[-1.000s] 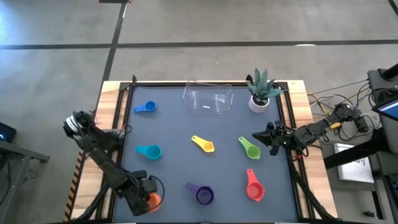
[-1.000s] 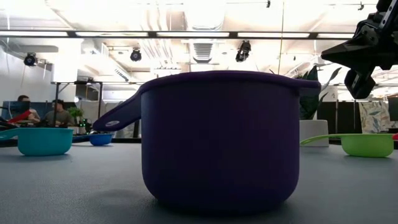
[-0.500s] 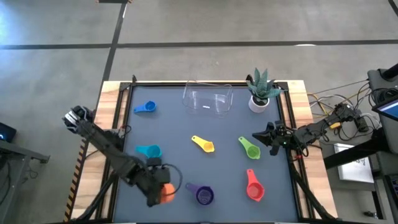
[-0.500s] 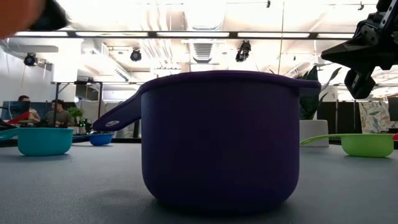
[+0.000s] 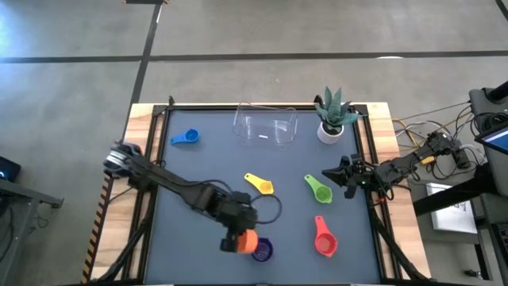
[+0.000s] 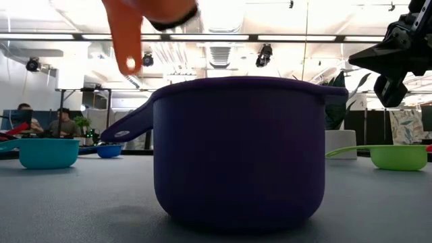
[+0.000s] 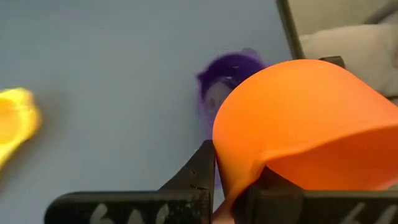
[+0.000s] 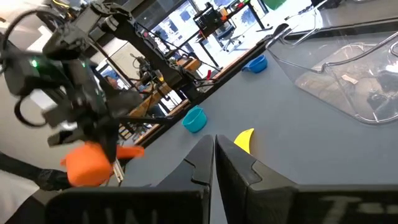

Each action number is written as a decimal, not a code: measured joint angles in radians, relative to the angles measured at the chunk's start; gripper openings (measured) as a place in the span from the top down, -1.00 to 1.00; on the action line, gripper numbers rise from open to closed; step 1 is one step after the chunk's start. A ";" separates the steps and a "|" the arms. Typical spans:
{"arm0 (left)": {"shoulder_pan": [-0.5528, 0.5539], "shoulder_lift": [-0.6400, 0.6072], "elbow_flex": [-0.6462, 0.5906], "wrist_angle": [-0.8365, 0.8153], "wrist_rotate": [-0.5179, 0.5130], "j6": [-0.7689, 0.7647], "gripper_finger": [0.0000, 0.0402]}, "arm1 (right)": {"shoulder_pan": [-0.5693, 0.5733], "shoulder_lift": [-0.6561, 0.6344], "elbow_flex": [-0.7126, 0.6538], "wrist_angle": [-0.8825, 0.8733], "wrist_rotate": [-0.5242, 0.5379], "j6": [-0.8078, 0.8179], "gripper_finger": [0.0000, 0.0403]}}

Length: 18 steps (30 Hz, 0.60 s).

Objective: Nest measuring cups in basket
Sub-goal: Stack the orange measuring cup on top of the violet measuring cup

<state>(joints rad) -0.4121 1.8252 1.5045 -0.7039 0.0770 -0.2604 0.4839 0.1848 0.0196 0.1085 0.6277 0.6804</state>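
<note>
Low in the centre of the overhead frame, the left end effector (image 5: 236,241) is clamped on the orange cup (image 5: 247,241), holding it off the worktop (image 5: 214,159) just left of the purple cup (image 5: 261,249). The left wrist view shows the dark fingers (image 7: 198,174) pinching the orange cup (image 7: 305,118) by its rim, with the purple cup (image 7: 227,74) below it. To the right of those lies the red cup (image 5: 324,239). In the middle band sit the teal cup (mostly hidden by the arm from above, seen at (image 6: 47,152)), the yellow cup (image 5: 259,184) and the green cup (image 5: 318,189). The right end effector (image 5: 347,176) hangs beside the green cup at centre right, fingers together and empty. Farther up are the blue cup (image 5: 186,137) at upper left, the clear basket (image 5: 264,128) at top centre, empty, and a potted plant (image 5: 332,115) to its right.
</note>
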 joint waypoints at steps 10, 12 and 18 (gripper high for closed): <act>0.042 0.310 0.331 -0.320 0.072 -0.064 0.98 | 0.000 0.000 0.000 0.000 0.000 0.000 0.96; 0.041 0.359 0.415 -0.356 0.073 -0.059 0.98 | 0.000 0.000 0.000 0.000 0.000 0.000 0.96; 0.040 0.503 0.667 -0.505 0.073 -0.029 0.97 | 0.000 0.000 0.000 0.000 0.000 0.000 0.96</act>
<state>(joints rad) -0.3717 2.3281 2.1717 -1.2085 0.1498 -0.2893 0.4837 0.1848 0.0196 0.1085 0.6276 0.6805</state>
